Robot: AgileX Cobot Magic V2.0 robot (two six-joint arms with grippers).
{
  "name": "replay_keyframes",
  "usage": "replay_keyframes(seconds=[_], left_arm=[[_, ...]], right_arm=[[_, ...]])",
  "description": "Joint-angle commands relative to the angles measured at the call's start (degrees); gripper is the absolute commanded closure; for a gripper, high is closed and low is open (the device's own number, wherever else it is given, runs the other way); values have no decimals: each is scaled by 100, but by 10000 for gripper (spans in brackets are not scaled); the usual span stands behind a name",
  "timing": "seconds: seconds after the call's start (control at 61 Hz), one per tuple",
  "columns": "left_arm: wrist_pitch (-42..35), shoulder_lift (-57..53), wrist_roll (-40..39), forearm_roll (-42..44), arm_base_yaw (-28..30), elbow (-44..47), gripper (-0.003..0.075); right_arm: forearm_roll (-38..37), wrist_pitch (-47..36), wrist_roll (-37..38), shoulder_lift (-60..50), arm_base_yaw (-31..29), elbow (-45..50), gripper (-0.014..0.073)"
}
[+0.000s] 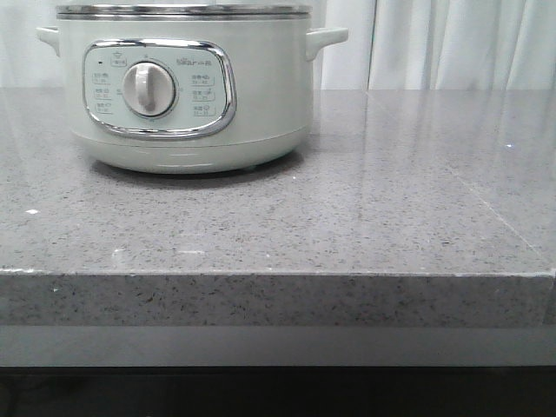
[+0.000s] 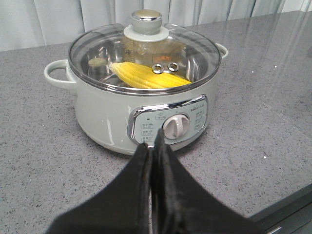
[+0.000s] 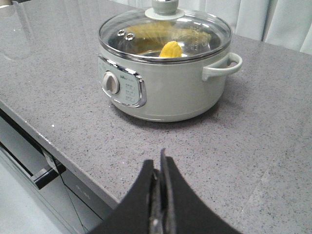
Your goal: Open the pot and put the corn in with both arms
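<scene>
The pale grey-green pot (image 1: 182, 87) stands at the back left of the grey stone counter, its dial facing me. It also shows in the left wrist view (image 2: 146, 107) and the right wrist view (image 3: 165, 83). A glass lid (image 2: 144, 48) with a round knob sits closed on it. The yellow corn (image 2: 146, 77) lies inside under the lid, also seen in the right wrist view (image 3: 170, 48). My left gripper (image 2: 155, 146) is shut and empty in front of the pot's panel. My right gripper (image 3: 158, 168) is shut and empty, over the counter well short of the pot.
The grey stone counter (image 1: 347, 217) has its front edge near me, with a dark drop below it. White curtains (image 1: 452, 43) hang behind. The right wrist view shows a cabinet front (image 3: 29, 165) below the counter edge.
</scene>
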Motion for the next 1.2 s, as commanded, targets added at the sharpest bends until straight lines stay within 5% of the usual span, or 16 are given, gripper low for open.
replay_keyframes(seconds=[0.0, 0.377, 0.837, 1.181], left_arm=[[-426, 16, -2, -51, 16, -148, 741], [-758, -209, -2, 57, 132, 124, 741], [-2574, -2540, -2, -112, 2179, 2936, 741], [-3459, -3260, -2, -617, 2393, 4191, 741]], right_arm=[[36, -427, -33, 10, -13, -150, 660], [36, -427, -33, 10, -13, -150, 660], [36, -411, -33, 10, -13, -150, 661], [36, -411, -33, 10, -13, -150, 661]])
